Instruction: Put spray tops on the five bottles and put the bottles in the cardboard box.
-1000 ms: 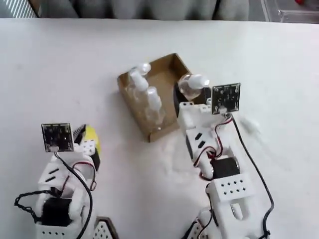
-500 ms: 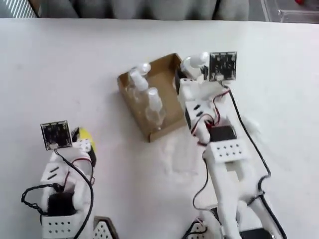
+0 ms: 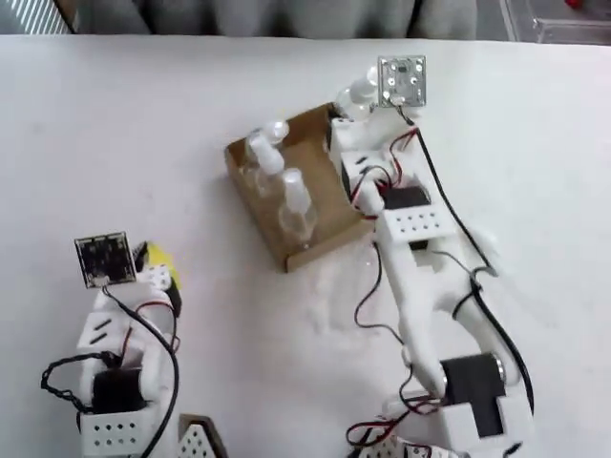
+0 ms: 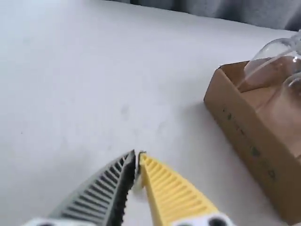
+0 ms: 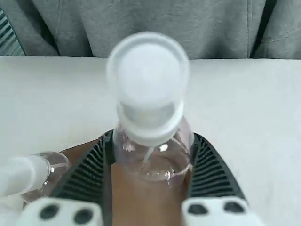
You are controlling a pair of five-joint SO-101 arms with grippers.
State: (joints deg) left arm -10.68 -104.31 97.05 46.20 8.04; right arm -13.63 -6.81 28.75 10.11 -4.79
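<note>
The cardboard box sits mid-table, and clear bottles with white spray tops lie inside it. My right gripper hangs over the box's far right corner, shut on a clear bottle fitted with a spray top. In the right wrist view that bottle stands between the black fingers, brown cardboard shows beneath, and another bottle lies beside it. My left gripper rests low over the bare table, near left of the box, with its grey and yellow fingers shut on nothing.
A white tabletop surrounds the box on all sides. The left arm's body stands at the near left and the right arm's base at the near right. Grey fabric hangs behind the far table edge.
The right arm has stretched away from me, carrying its bottle from the box's right side to its far right corner. The left arm barely shifted.
</note>
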